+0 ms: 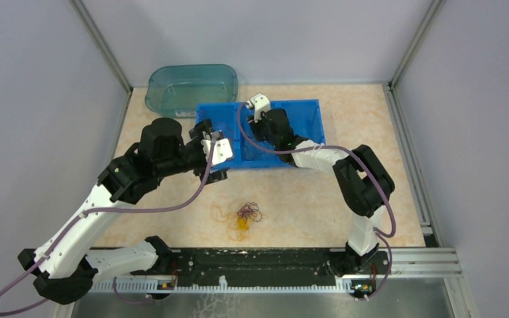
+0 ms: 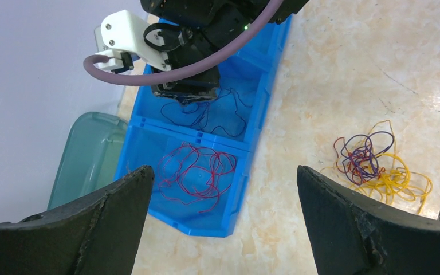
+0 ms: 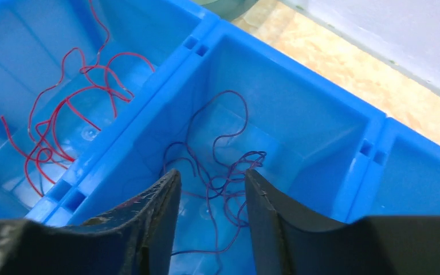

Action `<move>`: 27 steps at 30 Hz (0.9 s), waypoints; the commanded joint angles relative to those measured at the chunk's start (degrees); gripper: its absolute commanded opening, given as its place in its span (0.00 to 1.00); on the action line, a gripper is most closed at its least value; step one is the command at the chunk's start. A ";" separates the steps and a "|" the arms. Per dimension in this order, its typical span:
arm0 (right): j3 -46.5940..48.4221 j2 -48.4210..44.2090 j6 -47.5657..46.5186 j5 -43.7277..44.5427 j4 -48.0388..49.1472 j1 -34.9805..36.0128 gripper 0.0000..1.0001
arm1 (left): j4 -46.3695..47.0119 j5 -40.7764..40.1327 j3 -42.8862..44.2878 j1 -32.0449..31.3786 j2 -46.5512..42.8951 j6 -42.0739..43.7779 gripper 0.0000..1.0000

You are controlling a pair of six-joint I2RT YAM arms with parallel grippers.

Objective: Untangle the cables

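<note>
Hovering L gripper (image 2: 222, 175): fingers spread wide, nothing btwn them; up by the left end of the tray (image 1: 305, 112), at its near edge.
R gripper (image 3: 212, 175): pointed down into the tray's middle compartment; narrow gap btwn the fingers, dark strands showing in that gap. They seem to lie below the tips, not pinched, but that's hard to judge from the wrist cam.
tray: blue, compartments side by side, on the far part of the table (image 1: 305, 199).
red cables (image 2: 197, 172): loose squiggles in the left compartment, on their own.
purple cables (image 3: 229, 166): loose in the middle compartment, under the R gripper.
clump (image 1: 245, 215): yellow-orange, purple and a bit of red wound together. It's on the bare table, near side, well apart from the tray, w/ neither gripper touching it.
tub (image 1: 192, 86): teal, see-through, just behind the tray's left end.
</note>
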 commanded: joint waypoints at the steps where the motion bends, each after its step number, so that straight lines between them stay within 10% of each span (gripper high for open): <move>1: 3.88 -2.50 -2.55 2.75 1.05 -0.38 0.51 | -0.17 -3.21 1.03 -0.08 0.69 -2.48 1.00; 13: -18.07 -28.92 9.90 -21.90 0.42 0.46 0.53 | 0.14 8.68 -10.15 6.31 -0.51 -2.23 1.00; 27: -44.53 -41.27 21.62 -29.11 2.51 13.10 0.39 | -4.08 15.16 -17.28 11.33 -0.82 11.10 1.00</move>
